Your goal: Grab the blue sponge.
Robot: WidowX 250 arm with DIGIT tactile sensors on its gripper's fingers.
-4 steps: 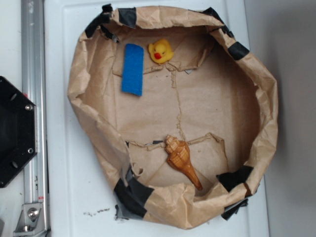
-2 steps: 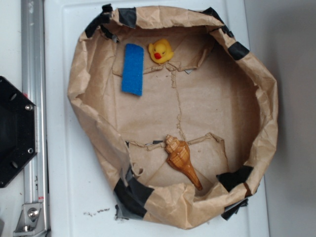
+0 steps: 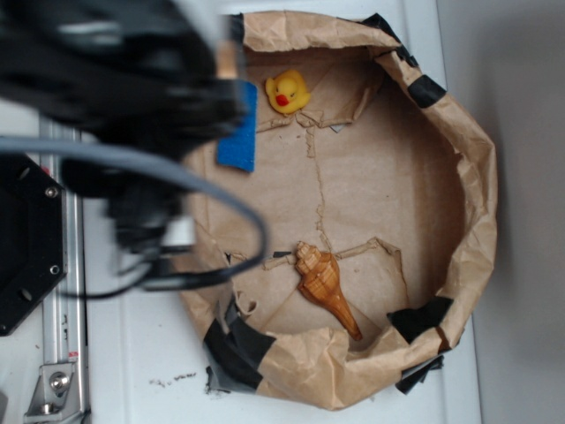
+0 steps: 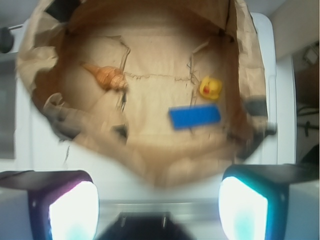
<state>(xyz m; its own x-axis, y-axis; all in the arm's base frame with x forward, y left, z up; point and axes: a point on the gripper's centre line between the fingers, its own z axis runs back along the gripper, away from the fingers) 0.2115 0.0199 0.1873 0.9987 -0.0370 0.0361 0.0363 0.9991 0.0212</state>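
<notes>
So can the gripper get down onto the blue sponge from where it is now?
Probably yes. The blue sponge lies flat and uncovered on the paper floor, the yellow duck beside it but apart. The gripper stands open, high above the paper rim, with nothing in between.

Bystanders in a brown paper basin

A yellow rubber duck (image 3: 287, 91) sits near the far wall of the crumpled paper basin (image 3: 459, 159); a brown spiral seashell (image 3: 325, 286) lies well apart from it. Black tape (image 3: 234, 346) patches the rim, on a white table (image 3: 132, 353).
</notes>
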